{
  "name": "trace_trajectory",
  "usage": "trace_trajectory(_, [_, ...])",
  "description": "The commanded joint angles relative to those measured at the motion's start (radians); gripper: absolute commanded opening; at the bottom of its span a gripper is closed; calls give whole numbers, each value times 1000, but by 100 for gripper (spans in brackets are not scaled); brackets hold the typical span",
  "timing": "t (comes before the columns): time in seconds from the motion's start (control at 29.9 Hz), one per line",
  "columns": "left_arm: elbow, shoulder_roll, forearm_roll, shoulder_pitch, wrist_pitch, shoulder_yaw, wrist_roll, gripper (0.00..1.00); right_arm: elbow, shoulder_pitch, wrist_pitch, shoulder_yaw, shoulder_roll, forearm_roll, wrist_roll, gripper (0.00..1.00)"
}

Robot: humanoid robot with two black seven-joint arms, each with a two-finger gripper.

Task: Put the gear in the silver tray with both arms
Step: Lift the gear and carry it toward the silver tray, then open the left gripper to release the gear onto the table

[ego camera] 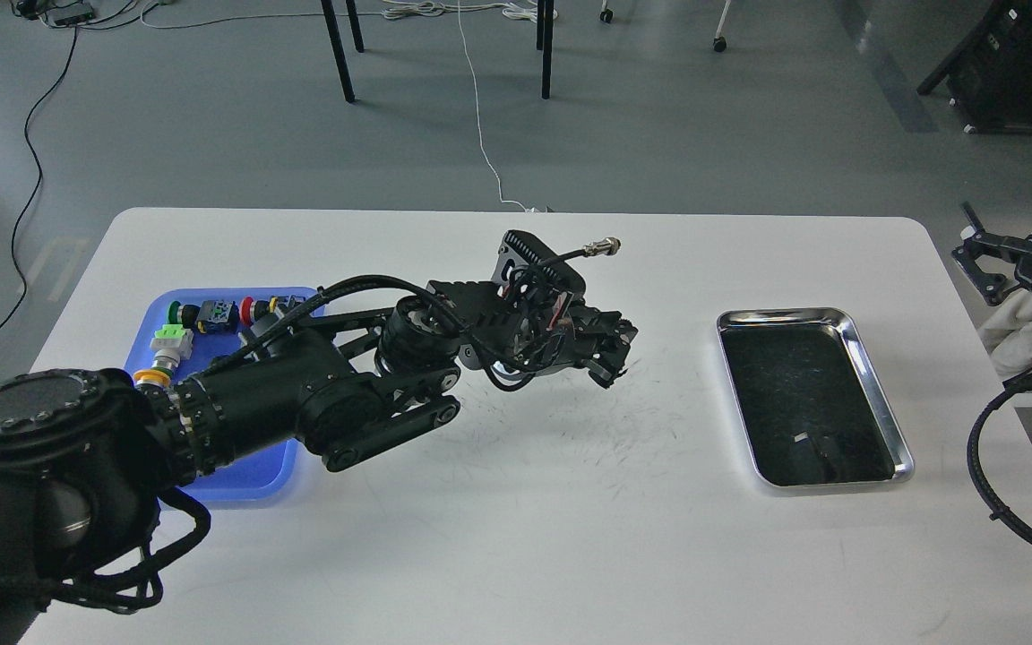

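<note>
Gear is not something I can make out anywhere; the silver tray point(874, 394) lies on the right part of the white worktop point(516, 537), its dark bottom bare. Left end effector point(610, 358) hangs over the worktop's middle, well apart from the tray, its dark fingers impossible to tell apart. Right end effector point(986, 260) at the right edge shows spread fingers. Blue tray point(247, 479) of small parts sits far left.

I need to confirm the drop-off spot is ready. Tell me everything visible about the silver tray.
The silver tray is a rectangular, shiny metal dish with rounded corners, a raised rim and a dark, scuffed reflective bottom. It lies flat on the white table's right side, holding no gear. Neither gripper touches it.
</note>
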State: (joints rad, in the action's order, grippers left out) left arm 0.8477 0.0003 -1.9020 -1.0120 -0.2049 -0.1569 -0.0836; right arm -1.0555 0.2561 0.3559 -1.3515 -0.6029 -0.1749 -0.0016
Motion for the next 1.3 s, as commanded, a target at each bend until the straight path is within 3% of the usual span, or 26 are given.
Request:
trace_trajectory(0.0, [-4,0,7,24,9,-1,10,5,0,0,0,0,0,0,0,99])
trace_trajectory(0.57, [111,0,-5,168,21,60,54,7,0,-5,3,2,0,0,0,99])
trace_trajectory(1.0, [163,0,-3,190,22,76,68,10,0,-17,5,0,0,-2,2,99])
trace_trajectory(1.27, [175,0,-2,219,24,76,68,24,0,-18,5,0,2,-2,3,99])
